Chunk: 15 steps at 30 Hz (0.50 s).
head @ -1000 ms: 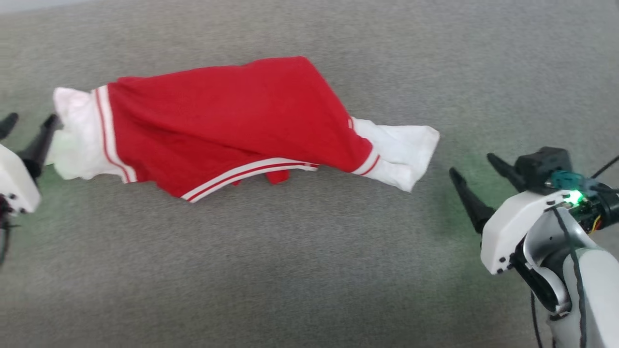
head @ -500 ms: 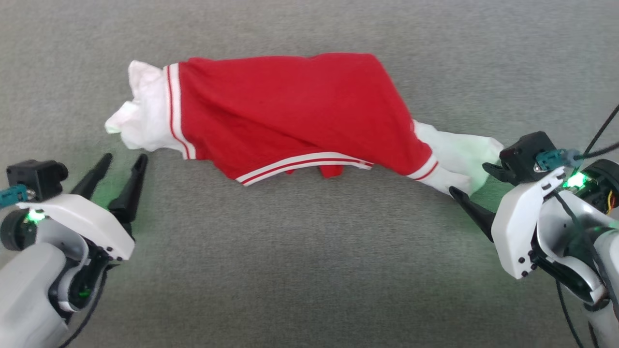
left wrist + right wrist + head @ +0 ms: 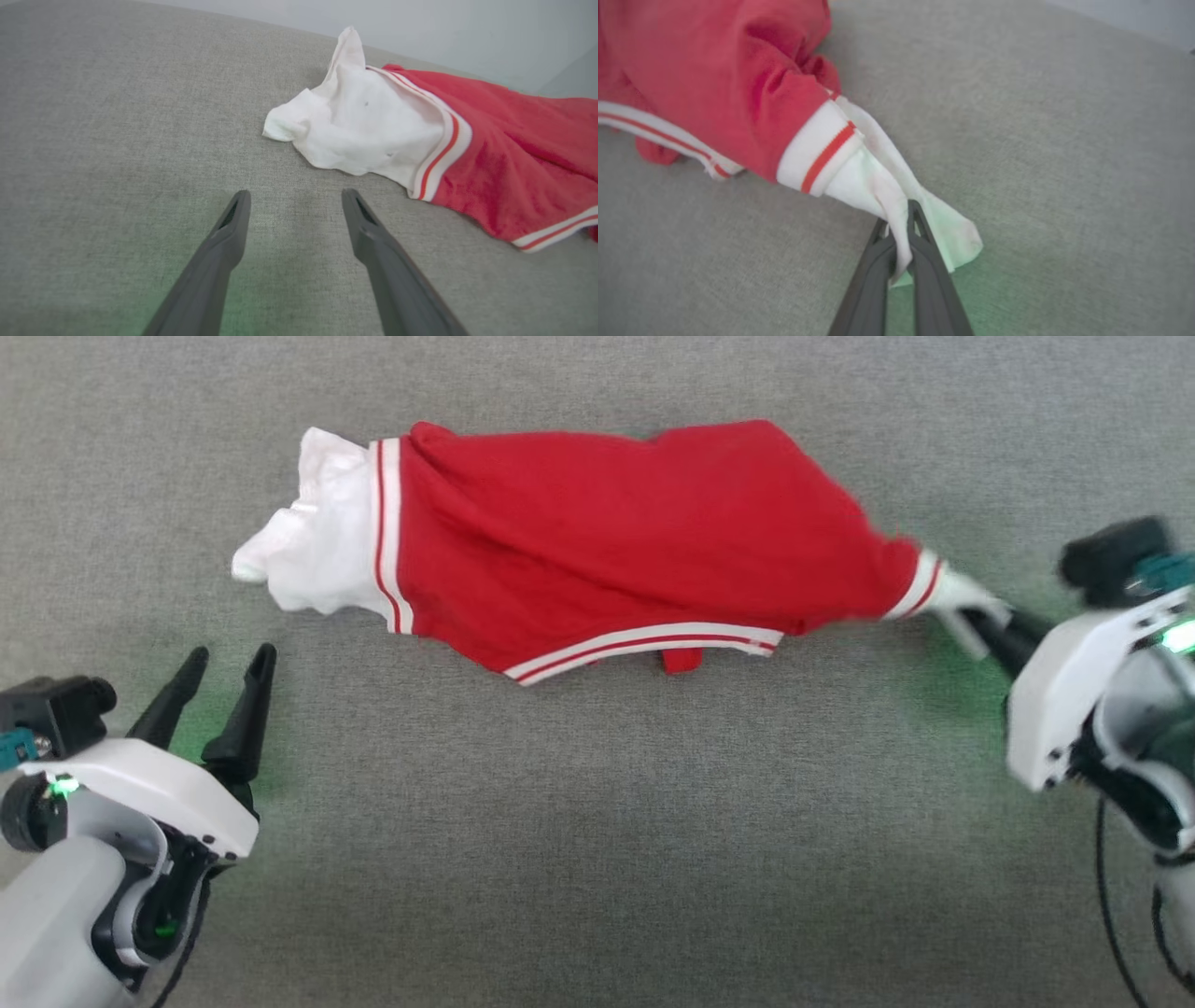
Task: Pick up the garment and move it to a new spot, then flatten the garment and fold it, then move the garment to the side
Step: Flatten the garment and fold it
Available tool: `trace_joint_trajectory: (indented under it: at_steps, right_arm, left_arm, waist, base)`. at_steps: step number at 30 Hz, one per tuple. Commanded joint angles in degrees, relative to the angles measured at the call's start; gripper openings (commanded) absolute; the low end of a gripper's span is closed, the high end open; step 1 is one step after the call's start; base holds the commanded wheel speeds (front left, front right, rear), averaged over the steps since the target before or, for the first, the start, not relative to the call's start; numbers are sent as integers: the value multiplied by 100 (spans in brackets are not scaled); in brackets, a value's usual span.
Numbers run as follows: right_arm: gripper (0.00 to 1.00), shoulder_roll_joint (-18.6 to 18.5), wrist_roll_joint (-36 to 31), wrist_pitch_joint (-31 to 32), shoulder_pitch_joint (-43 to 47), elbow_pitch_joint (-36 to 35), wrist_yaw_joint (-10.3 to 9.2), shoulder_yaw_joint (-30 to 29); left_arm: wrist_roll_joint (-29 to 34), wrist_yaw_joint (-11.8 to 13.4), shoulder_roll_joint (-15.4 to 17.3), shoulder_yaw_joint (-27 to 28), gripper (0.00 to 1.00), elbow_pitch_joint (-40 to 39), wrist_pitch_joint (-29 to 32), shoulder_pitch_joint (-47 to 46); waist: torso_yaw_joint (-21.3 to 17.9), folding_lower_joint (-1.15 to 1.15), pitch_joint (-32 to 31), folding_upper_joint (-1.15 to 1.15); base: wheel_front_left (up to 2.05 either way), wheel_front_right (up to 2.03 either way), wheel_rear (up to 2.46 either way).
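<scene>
Head view shows the garment [image 3: 635, 541], a red jersey-style T-shirt with white short sleeves and red-and-white striped trim, lying rumpled and stretched sideways across a grey woven fabric surface [image 3: 597, 859]. Its striped hem faces the robot, and a small red fold pokes out below that hem.

The right gripper [image 3: 976, 616] (blurred in this view) is at the garment's right end, its 2 long dark fingers pressed together on white cloth. The right wrist view makes the hold plain: the white right sleeve [image 3: 873, 186] is pinched between the fingers and drawn into a narrow twisted strip running back to the striped cuff. A loose flap of the same sleeve lies on the surface just beside the fingers, tinted green by the gripper's light.

The left gripper [image 3: 231, 653] sits at the lower left of the head view, near the white left sleeve [image 3: 313, 555] but apart from it, its 2 fingers spread and holding nothing. In the left wrist view both fingertips point over bare grey surface, with the bunched left sleeve ahead and slightly to the right, 1 corner of it standing up in a peak.
</scene>
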Motion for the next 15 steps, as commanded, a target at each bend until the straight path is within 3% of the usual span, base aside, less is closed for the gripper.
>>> trace_joint_trajectory:
  at_steps: [1,8,15]
  right_arm:
    - [0,189,-42,-174,-91,133,-12,-381]
    - [0,769,159,-354,-389,761,-12,-1669]
    - [0,1174,-664,-598,-1061,2042,-8,-2799]
  left_arm:
    - [131,38,-50,119,100,-117,-28,190]
    - [189,66,-111,309,100,-345,-29,418]
    - [259,75,-131,344,100,-508,-30,417]
  waist:
    - [-37,0,-20,0]
    - [-99,0,-20,0]
    - [-44,0,33,0]
  base:
    - [0,0,0]
    - [0,0,0]
    - [0,0,0]
